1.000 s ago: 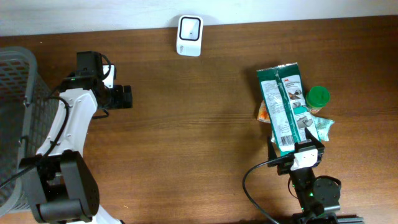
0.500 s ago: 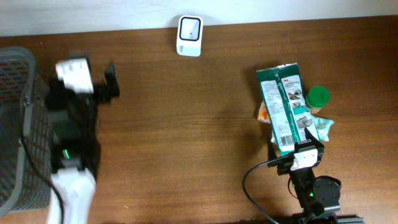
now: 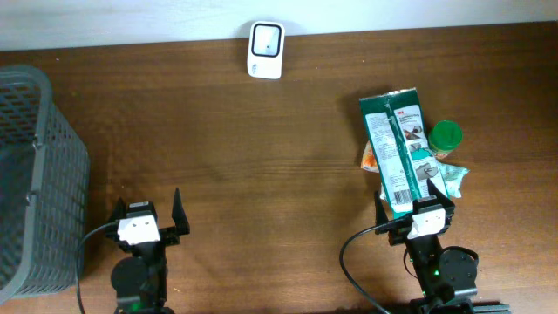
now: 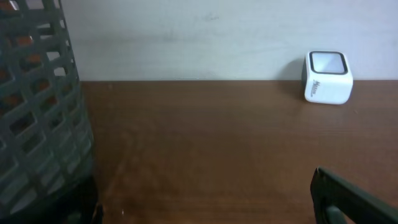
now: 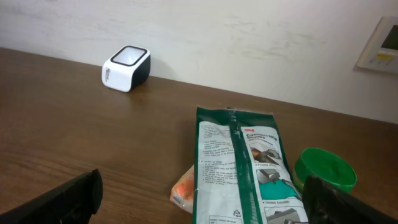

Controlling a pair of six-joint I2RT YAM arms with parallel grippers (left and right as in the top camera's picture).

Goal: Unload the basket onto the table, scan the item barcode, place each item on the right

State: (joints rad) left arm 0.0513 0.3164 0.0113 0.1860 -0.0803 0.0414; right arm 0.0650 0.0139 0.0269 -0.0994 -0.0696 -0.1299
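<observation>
The white barcode scanner (image 3: 265, 38) stands at the table's far edge, window up; it also shows in the left wrist view (image 4: 328, 76) and the right wrist view (image 5: 126, 67). A green-and-white packet (image 3: 397, 144) lies on a small pile at the right, printed side up (image 5: 239, 168). My right gripper (image 3: 417, 201) is open at the packet's near end, its fingers (image 5: 348, 202) held well above the table, one over the packet and one left of it. My left gripper (image 3: 147, 209) is open and empty near the front edge, far from the pile, with only one finger's tip (image 4: 348, 199) clearly in its wrist view.
A grey mesh basket (image 3: 39, 174) stands at the left edge, close to my left gripper (image 4: 37, 112). A green round lid (image 3: 445, 136), an orange packet (image 3: 370, 157) and a teal packet (image 3: 452, 179) lie beside or under the green-and-white one.
The left arm has swung from beside the basket at the back left down to the table's front edge. The right arm and the pile have not moved.
</observation>
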